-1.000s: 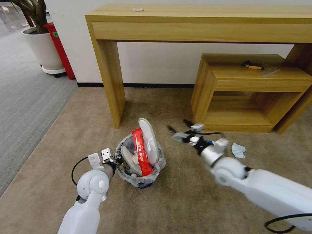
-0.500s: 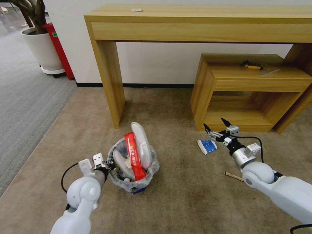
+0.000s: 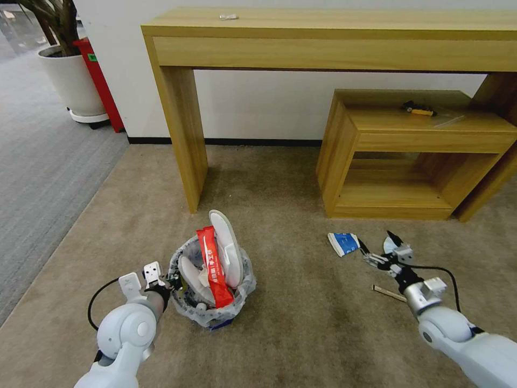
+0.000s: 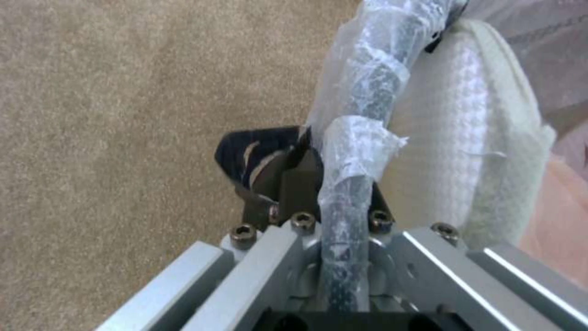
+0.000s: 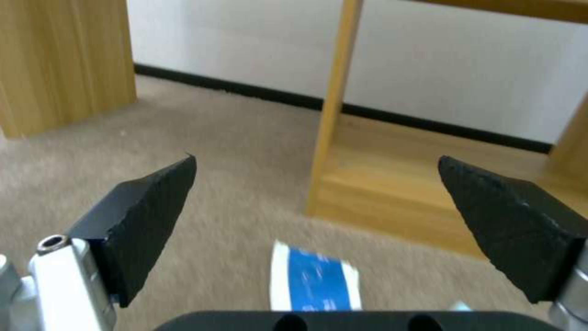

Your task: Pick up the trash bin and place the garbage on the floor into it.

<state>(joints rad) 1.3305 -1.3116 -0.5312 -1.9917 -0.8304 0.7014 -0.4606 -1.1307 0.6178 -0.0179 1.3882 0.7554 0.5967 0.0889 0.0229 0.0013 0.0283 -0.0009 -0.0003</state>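
Left fingers point(image 3: 173, 279) pinch the bin point(image 3: 211, 312) rim; right fingers point(image 3: 379, 249), spread, hover over a packet point(image 3: 343, 243) (overfilled bin could spill).

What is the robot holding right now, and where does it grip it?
The left gripper holds the trash bin by its bag-covered rim. The right gripper is open, holding nothing.

Open carpet point(image 3: 301, 302) between bin point(image 3: 211, 315) and right gripper point(image 3: 378, 249), nothing in the way there. Slipper point(image 3: 226, 248) and red wrapper point(image 3: 214, 267) stick up out of the bin mouth, crowding entry. Low shelf point(image 3: 414, 156) and table leg point(image 3: 183, 134) wall off the far side.
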